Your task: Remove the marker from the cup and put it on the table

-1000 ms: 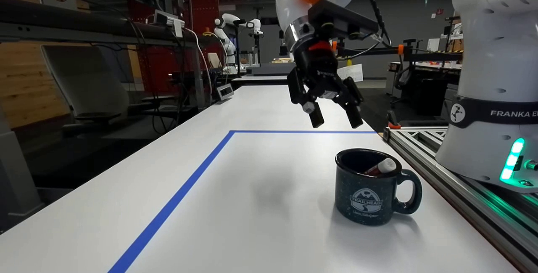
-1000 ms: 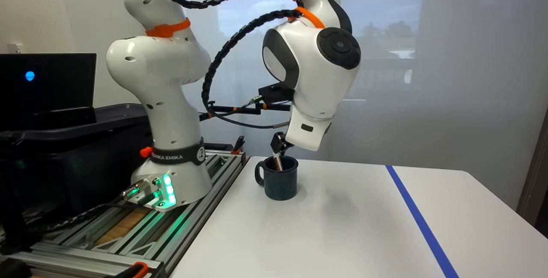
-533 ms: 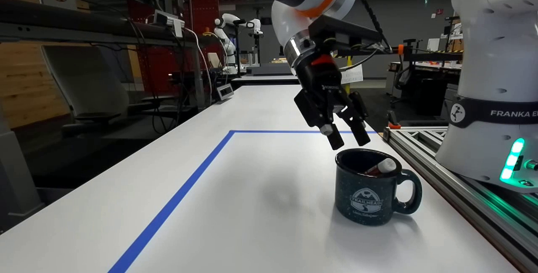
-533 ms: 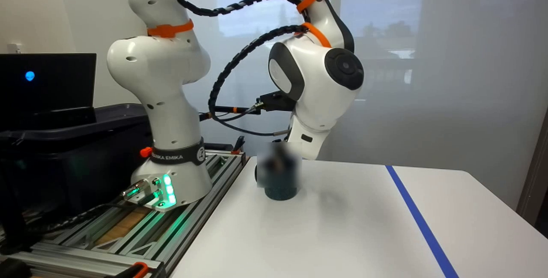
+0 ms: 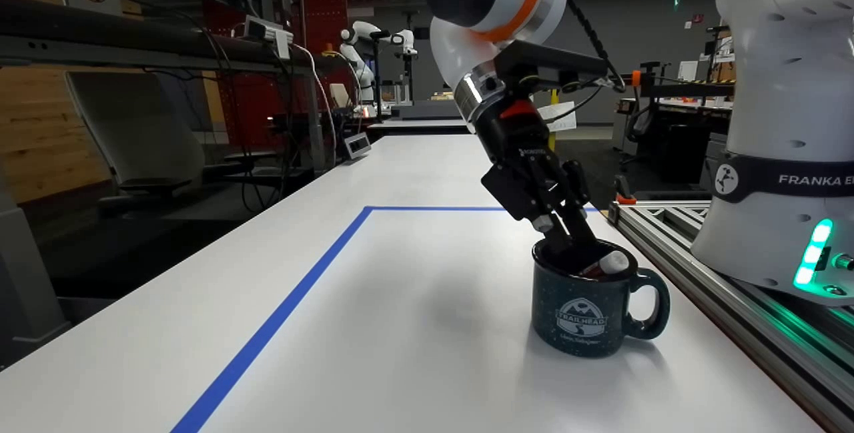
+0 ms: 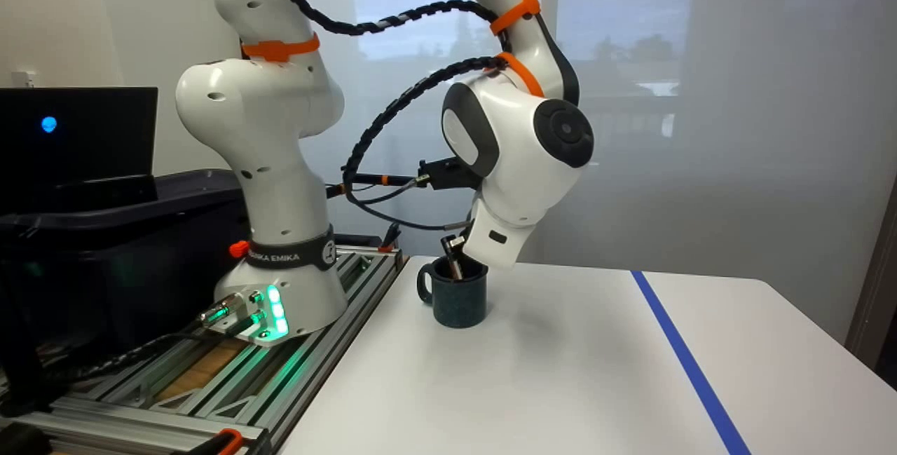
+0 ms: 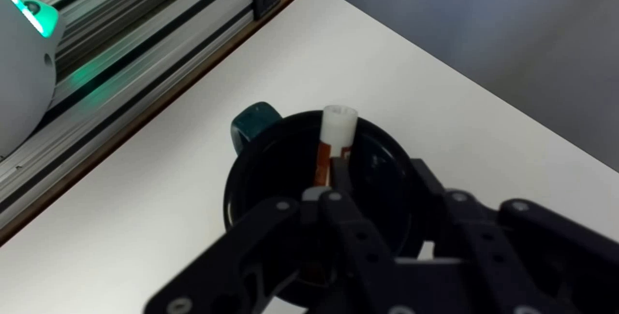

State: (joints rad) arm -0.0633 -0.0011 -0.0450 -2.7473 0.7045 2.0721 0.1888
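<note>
The dark cup (image 5: pixel 580 319) stands upright on the white table (image 5: pixel 400 326), its handle toward the robot base. Inside it leans the marker (image 5: pixel 606 264), reddish-brown with a white end that reaches the rim. In an exterior view my gripper (image 5: pixel 571 241) points down into the mouth of the cup. Seen from the wrist, my gripper (image 7: pixel 380 165) is open with a narrowed gap, and only dark cup interior shows between the fingers. The marker (image 7: pixel 337 127) lies along the outer side of the left finger (image 7: pixel 341 176). The right finger (image 7: pixel 426 178) overlaps the cup's rim.
Blue tape (image 5: pixel 300 306) crosses the tabletop beyond the cup (image 6: pixel 459 308). Close behind the handle runs the table edge, with a metal rail frame (image 7: pixel 145 62) and the robot base (image 5: pixel 767 233) beside it. A laptop (image 6: pixel 77 136) stands on a black bin.
My gripper has come down and toward the cup, from well above it into its mouth. Its fingers have drawn much closer together. Cup and marker appear unmoved.
</note>
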